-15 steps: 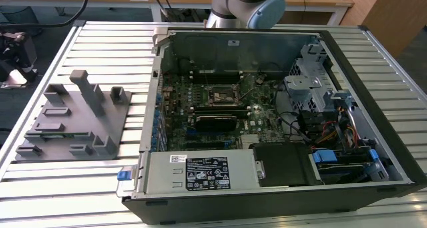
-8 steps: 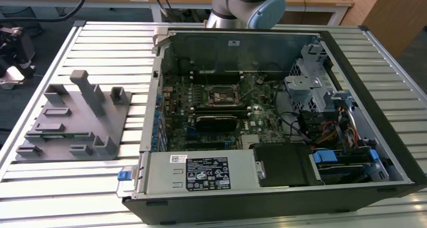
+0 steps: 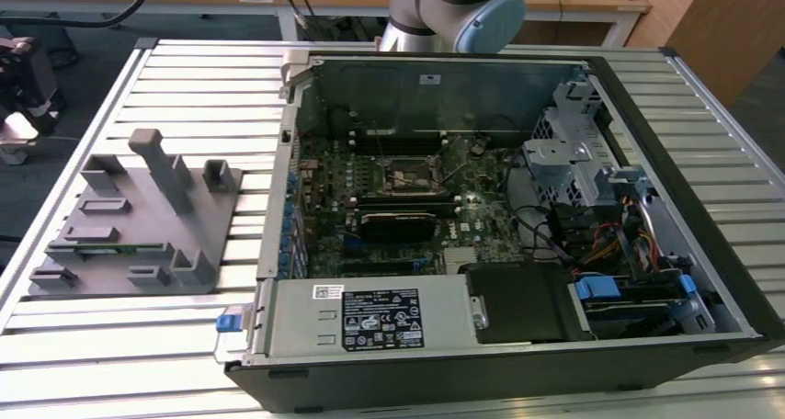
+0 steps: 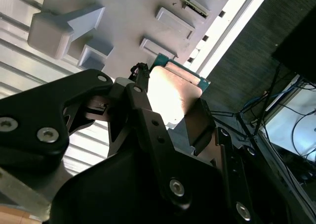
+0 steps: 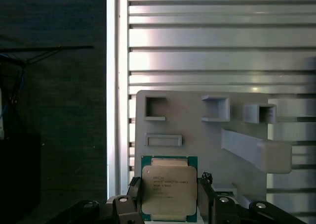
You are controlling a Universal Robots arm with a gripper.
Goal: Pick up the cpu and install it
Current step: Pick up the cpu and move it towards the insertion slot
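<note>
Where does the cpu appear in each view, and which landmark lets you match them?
First wrist view: the cpu, metal top facing the camera, held between the jaws over the grey fixture.
Second wrist view: the cpu, between the jaws at the fixture's edge.
Exterior view: too small to tell.
Shared landmark: the grey fixture, on the exterior view's left of the computer case.
</note>
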